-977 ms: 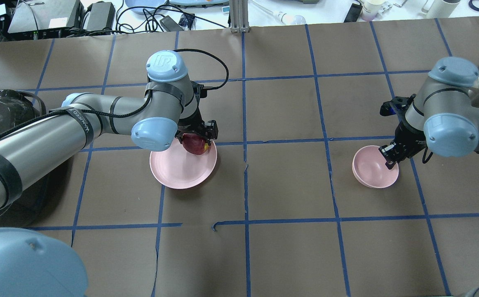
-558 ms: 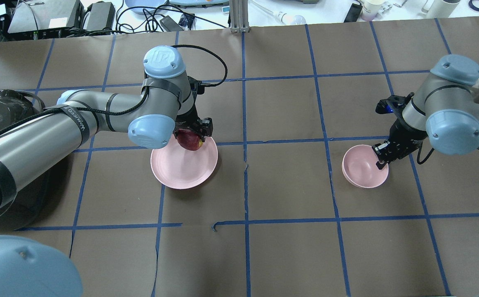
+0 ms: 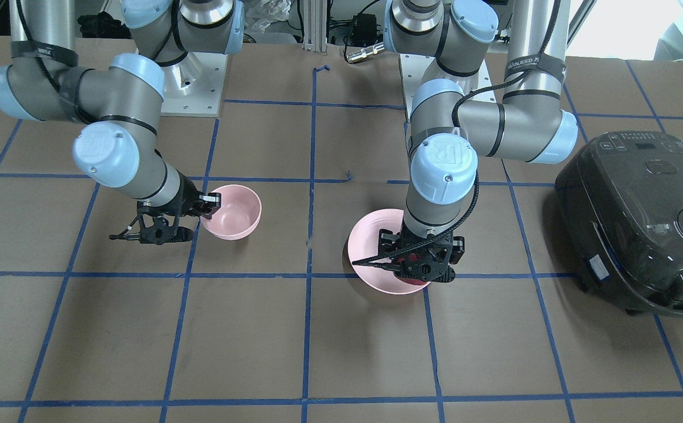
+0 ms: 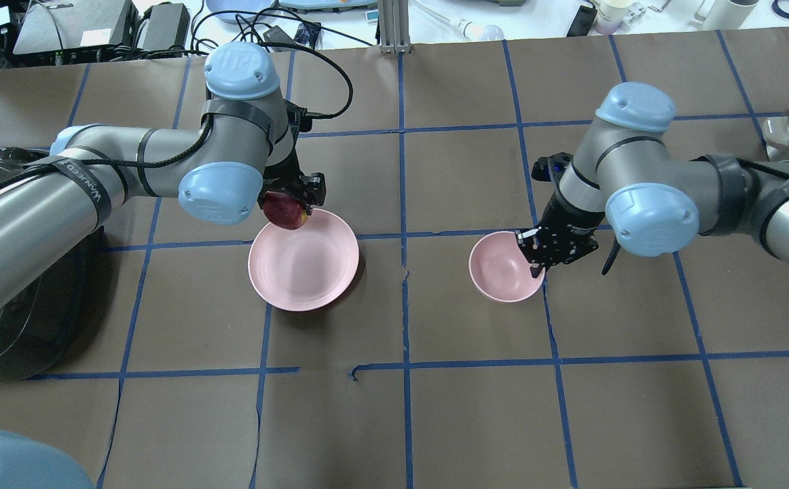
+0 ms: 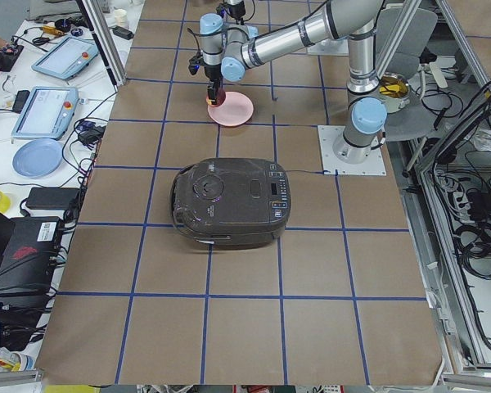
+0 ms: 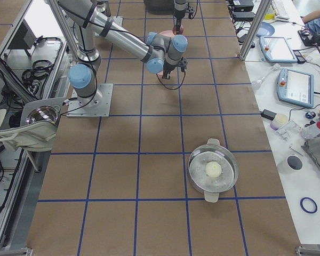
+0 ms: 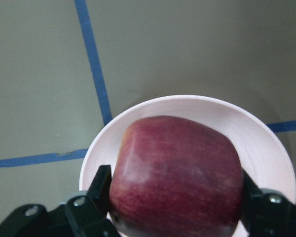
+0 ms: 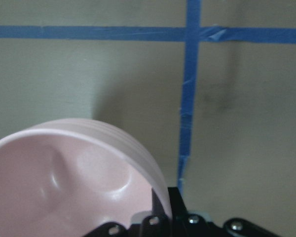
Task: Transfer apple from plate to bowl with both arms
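Jaws on the left black two-finger gripper [image 4: 290, 202] are squeezing the small dark red apple [image 7: 177, 173] from both sides. We are seeing its black fingers [image 7: 96, 202] pressing on the apple's skin. The apple is hanging in the air over the far edge of the wide, flat, round pale pink plate [image 4: 303, 272]. It is not touching the plate. The plate is lying on the brown paper table [image 4: 476, 421] with blue tape lines.

Jaws on the right black two-finger gripper [image 4: 536, 257] are pinching the rim of the small, deep, round pale pink bowl [image 4: 500, 268]. One finger is going inside the bowl and one is sitting outside. The bowl is sitting to the side of the plate, apart from it, and a blue tape line is running between them. We are not able to tell if the bowl is touching the table or is lifted a bit.

Farther off, at the table's left end, a big dark shiny cooker [image 3: 635, 217] is resting with its lid down. At the other end, a round silver metal pot with a clear lid [image 6: 213, 170] is holding a pale ball.
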Robot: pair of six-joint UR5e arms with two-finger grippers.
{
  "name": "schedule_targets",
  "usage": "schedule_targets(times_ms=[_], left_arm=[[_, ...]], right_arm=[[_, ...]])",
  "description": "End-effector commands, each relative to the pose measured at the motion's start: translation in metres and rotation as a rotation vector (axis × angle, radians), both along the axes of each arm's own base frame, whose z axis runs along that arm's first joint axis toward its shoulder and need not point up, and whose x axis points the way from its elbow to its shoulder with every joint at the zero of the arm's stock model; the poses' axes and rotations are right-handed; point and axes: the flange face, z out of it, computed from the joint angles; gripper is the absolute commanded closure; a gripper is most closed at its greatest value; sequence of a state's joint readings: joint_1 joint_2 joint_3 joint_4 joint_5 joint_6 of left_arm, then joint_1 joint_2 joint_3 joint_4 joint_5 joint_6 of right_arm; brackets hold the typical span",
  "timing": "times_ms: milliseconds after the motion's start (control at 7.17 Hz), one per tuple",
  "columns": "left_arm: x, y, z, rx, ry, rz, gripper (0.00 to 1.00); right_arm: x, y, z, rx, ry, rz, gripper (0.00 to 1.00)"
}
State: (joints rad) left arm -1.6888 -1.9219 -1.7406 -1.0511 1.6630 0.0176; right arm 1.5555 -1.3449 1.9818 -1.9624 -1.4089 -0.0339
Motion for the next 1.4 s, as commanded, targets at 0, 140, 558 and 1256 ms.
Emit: schedule_targets(times_ms=[0,140,558,1256], left_arm=[[0.009,0.0,0.016,-0.004,0.007,0.008,0.81],[0.01,-0.002,0.026,-0.026,0.004,-0.007,0.87],[-0.031,0.004,0.037,-0.054,0.017,-0.001,0.95],[-0.125,0.056,0.058,-0.102,0.075,0.102,1.0]], right_arm=[[0.021,0.008,-0.004,0.023,0.018,-0.026,1.0],[0.022,0.008,-0.011,0.038,0.017,-0.027,1.0],[0.02,0.008,-0.017,0.042,0.018,-0.012,0.59],[-0.003,-0.029,0.099,-0.084,0.142,-0.05,0.0]])
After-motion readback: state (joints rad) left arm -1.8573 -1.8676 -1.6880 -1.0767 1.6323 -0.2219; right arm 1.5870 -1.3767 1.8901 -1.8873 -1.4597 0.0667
